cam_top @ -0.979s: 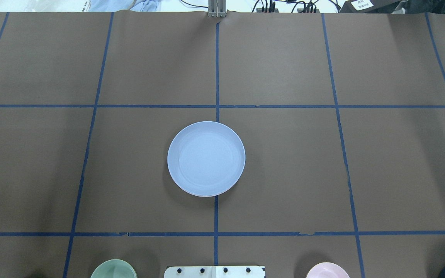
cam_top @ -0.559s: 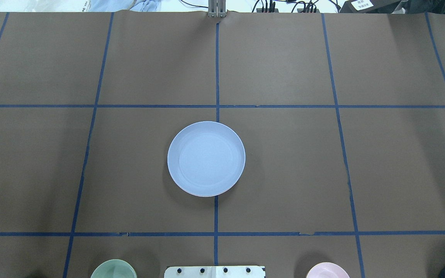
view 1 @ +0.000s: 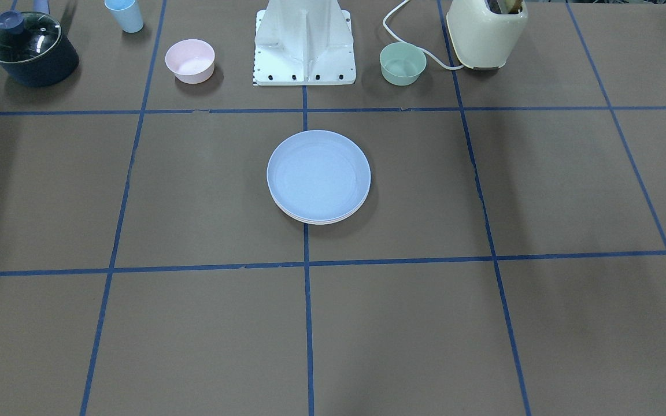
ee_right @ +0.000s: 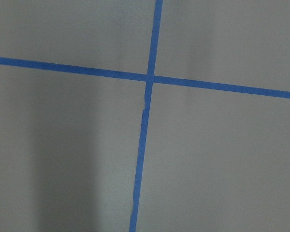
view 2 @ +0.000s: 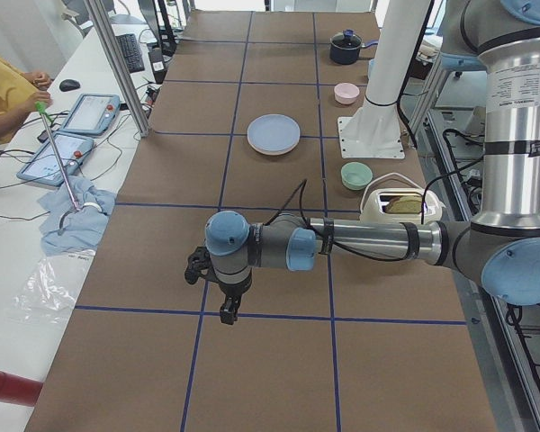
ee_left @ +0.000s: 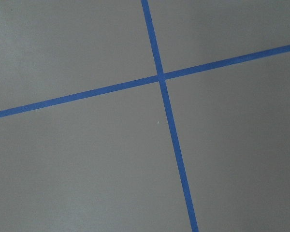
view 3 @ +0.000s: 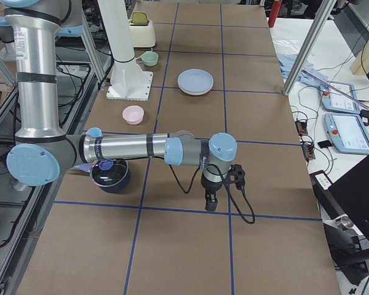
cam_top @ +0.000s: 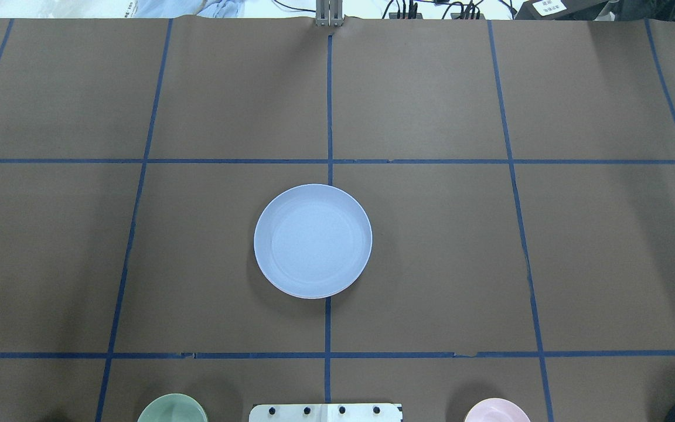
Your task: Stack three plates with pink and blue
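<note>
Zero change since a second ago. Stacked straight out from the white metal robot base (view 1: 304, 43): three round shallow matte plastic plates (view 1: 318, 173), light blue uppermost, paler rims peeking beneath. Looks finished. Parked well off either side of that base: left gripper (view 2: 227, 313), right gripper (view 3: 210, 202); cannot tell whether clenched or released

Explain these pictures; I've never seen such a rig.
Two robot arms stand at a brown table gridded with blue tape. Two cameras look down, one behind the robot, one facing it; two look along from the table's ends; one rides each wrist, seeing only tape. In the middle sits a stack of plates, light blue on top. By the base: pink bowl, green bowl, pot, cup, toaster. The left gripper and right gripper hover far aside, holding nothing.
</note>
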You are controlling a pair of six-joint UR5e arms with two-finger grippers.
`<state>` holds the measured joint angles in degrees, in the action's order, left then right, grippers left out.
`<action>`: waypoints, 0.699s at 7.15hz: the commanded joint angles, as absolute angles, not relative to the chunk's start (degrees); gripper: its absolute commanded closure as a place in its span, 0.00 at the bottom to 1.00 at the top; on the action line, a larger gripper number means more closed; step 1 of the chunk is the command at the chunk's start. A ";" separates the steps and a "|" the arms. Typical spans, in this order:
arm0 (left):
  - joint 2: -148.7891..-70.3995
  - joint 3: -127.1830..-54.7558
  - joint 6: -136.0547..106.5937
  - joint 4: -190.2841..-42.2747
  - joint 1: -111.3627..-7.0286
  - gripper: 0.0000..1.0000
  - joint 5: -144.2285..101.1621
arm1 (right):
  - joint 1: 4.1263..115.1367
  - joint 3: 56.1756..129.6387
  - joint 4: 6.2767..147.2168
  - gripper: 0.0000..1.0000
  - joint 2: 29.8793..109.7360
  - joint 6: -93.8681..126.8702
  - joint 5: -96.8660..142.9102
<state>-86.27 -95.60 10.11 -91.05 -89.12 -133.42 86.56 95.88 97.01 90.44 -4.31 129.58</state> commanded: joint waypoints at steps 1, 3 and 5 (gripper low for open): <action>-86.22 -95.62 10.11 -91.05 -89.12 0.00 -133.42 | 86.40 95.89 97.03 0.00 90.44 -4.31 129.73; -86.22 -95.71 10.11 -91.05 -89.12 0.00 -133.42 | 86.31 95.89 97.03 0.00 90.44 -4.31 129.81; -86.22 -95.63 10.11 -91.05 -89.12 0.00 -133.42 | 85.96 95.89 97.03 0.00 90.44 -4.31 129.81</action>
<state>-86.22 -95.68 10.11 -91.05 -89.12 -133.42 86.19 95.87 97.02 90.44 -4.31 129.80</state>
